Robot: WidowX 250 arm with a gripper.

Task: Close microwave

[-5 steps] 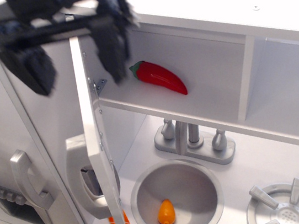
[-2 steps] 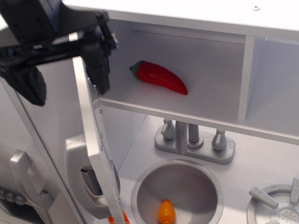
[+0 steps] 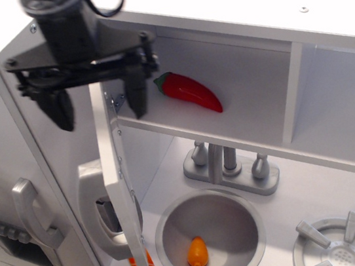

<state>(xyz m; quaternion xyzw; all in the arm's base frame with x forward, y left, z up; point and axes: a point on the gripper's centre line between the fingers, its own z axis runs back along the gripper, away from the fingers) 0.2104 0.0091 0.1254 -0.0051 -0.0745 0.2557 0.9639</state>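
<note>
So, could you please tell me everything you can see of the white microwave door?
The flat white microwave door stands wide open, seen edge-on, its thin edge dotted with small screws. A metal hinge bracket joins it to the white shelf compartment near its top. It looks like painted wood. The black gripper straddles its top edge, one finger on each side; contact is unclear.

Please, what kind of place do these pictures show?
Most likely a toy play kitchen, not a real one. A small round sink with a faucet sits beside a burner, and a red pepper lies inside the microwave with its door open.
</note>
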